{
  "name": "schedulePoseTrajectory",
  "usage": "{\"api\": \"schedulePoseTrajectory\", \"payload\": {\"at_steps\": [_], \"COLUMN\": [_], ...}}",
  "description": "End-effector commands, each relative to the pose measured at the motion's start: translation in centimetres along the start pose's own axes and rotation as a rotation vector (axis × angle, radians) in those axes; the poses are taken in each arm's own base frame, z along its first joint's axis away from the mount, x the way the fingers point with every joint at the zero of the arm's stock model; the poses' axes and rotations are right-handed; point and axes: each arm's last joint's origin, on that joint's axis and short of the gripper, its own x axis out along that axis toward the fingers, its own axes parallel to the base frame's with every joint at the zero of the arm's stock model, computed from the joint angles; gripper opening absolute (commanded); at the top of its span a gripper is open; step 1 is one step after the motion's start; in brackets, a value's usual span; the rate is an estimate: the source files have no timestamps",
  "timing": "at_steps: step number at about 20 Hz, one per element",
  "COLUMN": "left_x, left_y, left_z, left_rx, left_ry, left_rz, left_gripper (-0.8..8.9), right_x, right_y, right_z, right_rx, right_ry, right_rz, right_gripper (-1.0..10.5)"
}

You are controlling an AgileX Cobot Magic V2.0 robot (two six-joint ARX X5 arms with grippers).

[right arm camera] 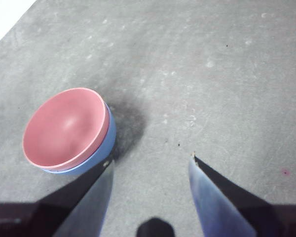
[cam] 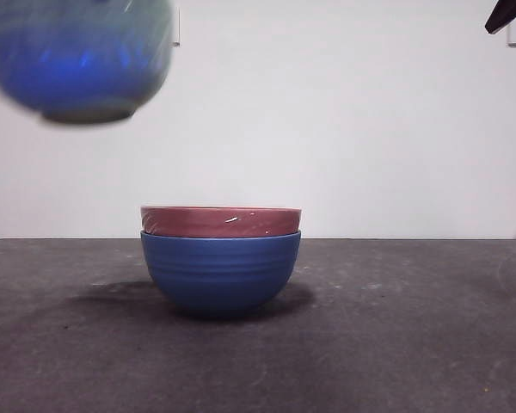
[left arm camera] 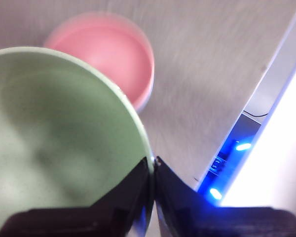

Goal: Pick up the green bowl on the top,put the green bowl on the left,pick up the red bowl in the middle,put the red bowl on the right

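Left gripper has its jaws pinched tight on the rim of the green bowl, one jaw inside and one outside, and from my wrist cam the bowl's inside looks bare, nothing in it. On the front cam that same bowl hangs up at about 10 o'clock from the stack, clear off the table, blurry, with a bluish cast on its ribbed outside. I can't really make out the gripper itself there.

Down on the table, the red bowl sits nested in the blue bowl, only its upper band poking out above the blue rim. The stack is a little left of centre in the front view. Right wrist cam looks down into the red bowl and I see nothing inside it, just smooth pink; the blue bowl shows as a thin crescent under it. In the left wrist cam the red bowl peeks out past the green rim, well below it.

Right gripper is hovering above the table with its jaws spread wide, gripping nothing, stack off to one side. On the front cam I'd guess it's the black tip at roughly 2 o'clock.
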Motion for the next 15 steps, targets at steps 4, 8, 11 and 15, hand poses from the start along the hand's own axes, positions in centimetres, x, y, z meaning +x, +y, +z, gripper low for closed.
{"api": "schedulePoseTrajectory", "payload": {"at_steps": [4,8,11,15], "left_x": [5.9,10.1,11.7,12.7], "left_y": [-0.8,-0.8,-0.9,-1.0], "left_z": [-3.6,-5.8,-7.1,-7.9], "left_rx": [-0.121,-0.155,-0.162,-0.162], "left_ry": [0.057,0.059,0.064,0.074], "left_rz": [0.037,0.087,0.11,0.105], "left_gripper": [-0.09,-0.09,-0.09,0.0], "right_x": [0.0,0.0,0.0,0.0], "right_y": [0.0,0.0,0.0,0.0], "right_z": [0.1,0.1,0.1,0.2], "right_rx": [-0.005,-0.001,0.006,0.003], "right_ry": [-0.006,-0.006,-0.006,-0.012], "right_rz": [-0.001,-0.001,-0.001,-0.001], "right_gripper": [2.5,2.5,2.5,2.5]}}
